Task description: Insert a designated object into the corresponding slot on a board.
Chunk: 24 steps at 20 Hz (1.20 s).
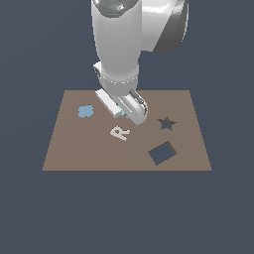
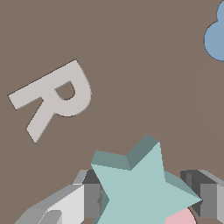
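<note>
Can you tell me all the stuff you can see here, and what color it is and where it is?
board: one, brown, flat on the dark floor, under everything else.
star piece: one, pale teal, between the claw's fingers.
star slot: one, dark, toward the exterior view's right side of the board.
square cut-out: one, dark, tilted, nearer the camera than the star slot.
letter R: one, pale grey, lying near the board's middle.
wavy blob: one, blue, on the exterior view's left part of the board.
pink piece: one, only a sliver shows beneath the star.
arm: one, white, coming down over the board.
claw: one, grey fingers either side of the star piece.
</note>
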Motion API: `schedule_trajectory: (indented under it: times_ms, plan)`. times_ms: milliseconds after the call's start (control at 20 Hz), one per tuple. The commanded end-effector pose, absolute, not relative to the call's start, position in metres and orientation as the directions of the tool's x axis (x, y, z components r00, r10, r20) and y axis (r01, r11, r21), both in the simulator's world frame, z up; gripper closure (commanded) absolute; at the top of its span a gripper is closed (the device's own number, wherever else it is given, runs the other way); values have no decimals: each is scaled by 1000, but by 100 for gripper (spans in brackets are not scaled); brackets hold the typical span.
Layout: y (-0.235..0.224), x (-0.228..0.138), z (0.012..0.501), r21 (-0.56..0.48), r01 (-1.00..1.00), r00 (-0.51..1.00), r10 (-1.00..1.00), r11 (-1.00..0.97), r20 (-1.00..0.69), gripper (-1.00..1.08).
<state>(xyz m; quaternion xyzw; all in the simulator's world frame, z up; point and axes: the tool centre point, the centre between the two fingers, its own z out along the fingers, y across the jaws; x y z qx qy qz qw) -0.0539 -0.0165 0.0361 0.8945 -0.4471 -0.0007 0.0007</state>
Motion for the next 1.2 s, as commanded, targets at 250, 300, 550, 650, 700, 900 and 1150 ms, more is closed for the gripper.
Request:
schedule_trajectory:
  times_ms: [250,300,550,650,700,900,1150]
  plan:
    - [28,-57,37,2,-912,410,-912,-410,-1,108]
    - [33,-56,38,2,-924,383,-924,-383,-1,108]
    - [62,-51,38,2,-969,247,-969,-247,-1,108]
    - [74,-48,39,2,-981,192,-981,-192,-1,108]
    - [79,-46,39,2,-986,165,-986,-165,-1,108]
    - [97,-39,39,2,-998,69,-998,-69,-1,108]
    - [115,-29,40,2,-1000,-31,-1000,31,-1,108]
